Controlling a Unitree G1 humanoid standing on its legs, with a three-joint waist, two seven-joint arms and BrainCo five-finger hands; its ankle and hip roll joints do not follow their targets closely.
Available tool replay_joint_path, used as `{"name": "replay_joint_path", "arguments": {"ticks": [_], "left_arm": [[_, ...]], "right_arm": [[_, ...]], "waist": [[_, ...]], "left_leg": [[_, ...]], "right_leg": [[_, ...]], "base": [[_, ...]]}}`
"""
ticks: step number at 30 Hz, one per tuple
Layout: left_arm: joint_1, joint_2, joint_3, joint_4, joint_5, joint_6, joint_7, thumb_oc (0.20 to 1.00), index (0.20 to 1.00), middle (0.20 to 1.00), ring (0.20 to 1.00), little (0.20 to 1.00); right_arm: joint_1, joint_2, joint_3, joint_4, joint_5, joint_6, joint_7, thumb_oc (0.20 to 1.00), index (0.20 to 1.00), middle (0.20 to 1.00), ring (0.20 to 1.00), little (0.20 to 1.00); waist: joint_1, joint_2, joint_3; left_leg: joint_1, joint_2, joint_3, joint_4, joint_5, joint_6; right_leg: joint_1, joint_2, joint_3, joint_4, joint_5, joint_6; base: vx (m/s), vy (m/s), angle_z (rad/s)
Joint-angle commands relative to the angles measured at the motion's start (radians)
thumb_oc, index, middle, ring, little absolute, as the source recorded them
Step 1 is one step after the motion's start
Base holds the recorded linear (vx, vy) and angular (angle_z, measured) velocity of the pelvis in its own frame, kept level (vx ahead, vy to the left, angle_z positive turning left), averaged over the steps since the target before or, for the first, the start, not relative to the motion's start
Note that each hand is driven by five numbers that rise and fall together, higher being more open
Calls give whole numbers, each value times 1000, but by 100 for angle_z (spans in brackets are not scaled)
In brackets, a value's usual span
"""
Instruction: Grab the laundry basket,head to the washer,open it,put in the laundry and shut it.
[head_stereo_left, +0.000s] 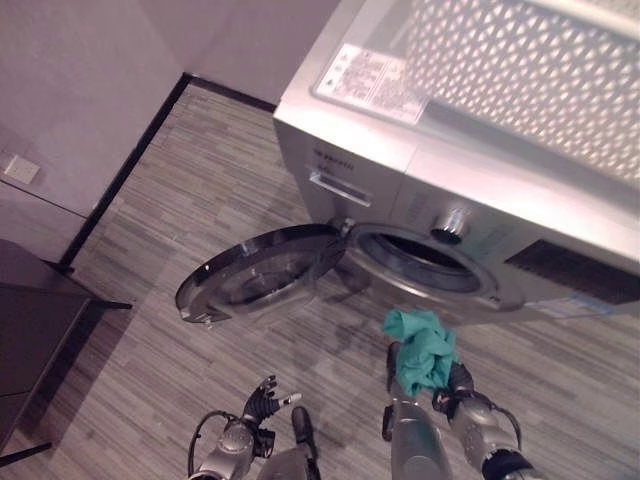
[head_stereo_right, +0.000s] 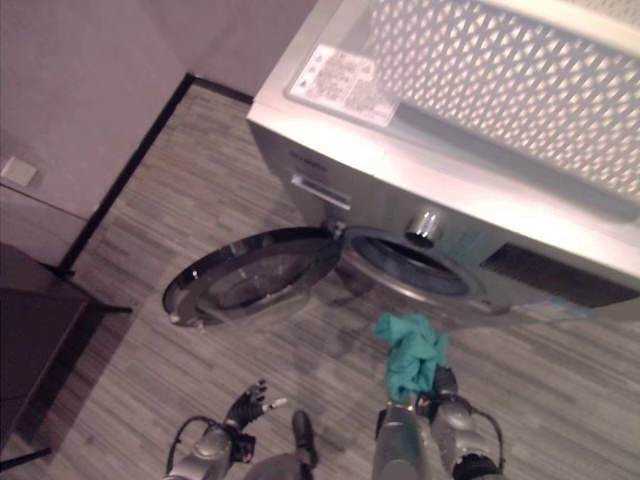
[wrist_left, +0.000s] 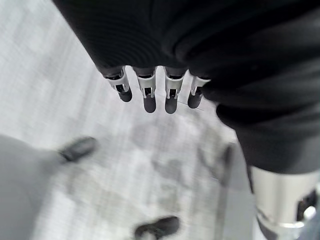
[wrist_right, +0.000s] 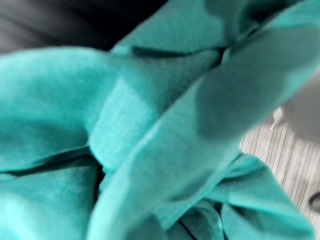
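White perforated laundry basket sits atop the silver washer, door swung open; teal cloth hangs just before the opening.

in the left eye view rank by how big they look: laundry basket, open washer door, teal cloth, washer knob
1. laundry basket, cut off by the picture's edge and nearest the camera, so its true size is unsure
2. washer door
3. teal cloth, held in the right hand
4. knob

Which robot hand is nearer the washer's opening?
The right robot hand, holding the teal cloth just below the opening. The left robot hand is farther back, short of the open door.
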Motion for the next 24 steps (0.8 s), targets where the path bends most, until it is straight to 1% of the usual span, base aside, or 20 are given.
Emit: {"name": "replay_joint_path", "arguments": {"ticks": [1, 4, 7, 10, 11, 13, 14, 15, 16, 17, 18, 21, 22, 23, 24], "left_arm": [[31, 0, -1, 1, 18, -32, 13, 1000, 1000, 1000, 1000, 1000], [6, 9, 0, -6, -1, -42, 26, 1000, 1000, 1000, 1000, 1000], [-18, 9, -12, -14, -10, -50, 32, 1000, 1000, 1000, 1000, 1000], [-36, 17, -30, -39, -18, -60, 36, 1000, 1000, 1000, 1000, 1000], [-38, 17, -30, -39, -19, -59, 36, 1000, 1000, 1000, 1000, 1000], [-47, 28, -56, -90, -34, -68, 38, 1000, 1000, 1000, 1000, 1000], [-49, 29, -56, -91, -34, -67, 38, 1000, 1000, 1000, 1000, 1000], [-47, 32, -70, -114, -43, -67, 33, 1000, 1000, 1000, 1000, 1000], [-48, 32, -71, -115, -43, -67, 33, 1000, 1000, 1000, 1000, 1000], [-50, 39, -85, -128, -48, -70, 33, 1000, 1000, 1000, 1000, 1000], [-53, 39, -86, -128, -48, -70, 33, 1000, 1000, 1000, 1000, 1000], [-61, 52, -100, -135, -55, -73, 39, 1000, 1000, 1000, 1000, 1000], [-65, 51, -100, -135, -56, -72, 39, 1000, 1000, 1000, 1000, 1000], [-68, 60, -112, -134, -58, -71, 40, 1000, 1000, 1000, 1000, 1000], [-73, 65, -119, -131, -60, -72, 41, 1000, 1000, 1000, 1000, 1000]], "right_arm": [[-89, 38, -12, 22, 28, -79, -70, 200, 200, 200, 200, 200], [-196, 35, -35, 3, 40, -104, -113, 200, 200, 200, 200, 200], [-294, 12, -64, -20, 36, -129, -144, 200, 200, 200, 200, 200], [-387, -27, -100, -47, 24, -157, -187, 200, 200, 200, 200, 200], [-389, -28, -100, -46, 23, -156, -188, 200, 200, 200, 200, 200], [-486, -76, -151, -129, -1, -201, -265, 200, 200, 200, 200, 200], [-487, -76, -152, -130, -2, -201, -267, 200, 200, 200, 200, 200], [-527, -101, -179, -142, -2, -217, -293, 200, 200, 200, 200, 200], [-529, -102, -180, -141, -2, -217, -293, 200, 200, 200, 200, 200], [-584, -141, -198, -127, -2, -224, -315, 200, 200, 200, 200, 200], [-588, -144, -198, -124, -1, -224, -314, 200, 200, 200, 200, 200], [-697, -207, -229, -69, 36, -237, -335, 200, 200, 200, 200, 200], [-704, -211, -229, -62, 39, -238, -332, 200, 200, 200, 200, 200], [-778, -270, -243, -18, 67, -238, -349, 200, 200, 200, 200, 200], [-834, -311, -239, 19, 90, -239, -349, 200, 200, 200, 200, 200]], "waist": [[19, -6, 35], [33, 7, 79], [41, 13, 121], [49, 26, 152], [49, 26, 152], [57, 47, 176], [57, 48, 175], [62, 61, 183], [62, 62, 182], [69, 76, 188], [70, 77, 188], [87, 102, 193], [87, 103, 192], [98, 117, 192], [107, 125, 188]], "left_leg": [[12, 33, -27, 119, -124, 46], [-34, 2, -28, 150, -152, 61], [-88, -21, -36, 197, -171, 74], [-145, -35, -49, 234, -169, 75], [-148, -36, -50, 236, -169, 75], [-212, -53, -74, 253, -156, 75], [-214, -53, -75, 254, -156, 75], [-239, -61, -88, 256, -148, 74], [-242, -62, -89, 257, -148, 75], [-265, -65, -100, 252, -137, 74], [-268, -66, -101, 252, -137, 74], [-310, -71, -119, 244, -117, 68], [-314, -71, -121, 245, -116, 67], [-340, -71, -138, 238, -98, 61], [-355, -72, -146, 231, -89, 57]], "right_leg": [[-18, -1, 81, 18, -95, 43], [-77, -39, 93, 46, -75, 59], [-115, -71, 97, 65, -63, 69], [-147, -105, 92, 84, -55, 73], [-148, -106, 91, 85, -55, 73], [-184, -133, 83, 111, -58, 77], [-187, -134, 83, 113, -59, 78], [-205, -144, 84, 129, -65, 79], [-208, -145, 84, 131, -65, 80], [-230, -153, 79, 148, -73, 82], [-233, -154, 78, 151, -74, 82], [-268, -162, 70, 180, -93, 85], [-274, -163, 70, 184, -95, 85], [-295, -168, 63, 205, -112, 86], [-308, -169, 58, 216, -122, 86]], "base": [[-137, 238, -12], [-121, 129, -21], [-105, 78, 2], [-73, 43, 10], [-57, 21, 17], [-58, 25, 19], [-42, 25, 12], [-17, 12, 7], [-32, 10, 2], [-15, -1, 6], [-20, -8, 12], [-20, -34, 24], [-27, -72, 25], [-23, -74, 19], [-31, -108, 23]]}}
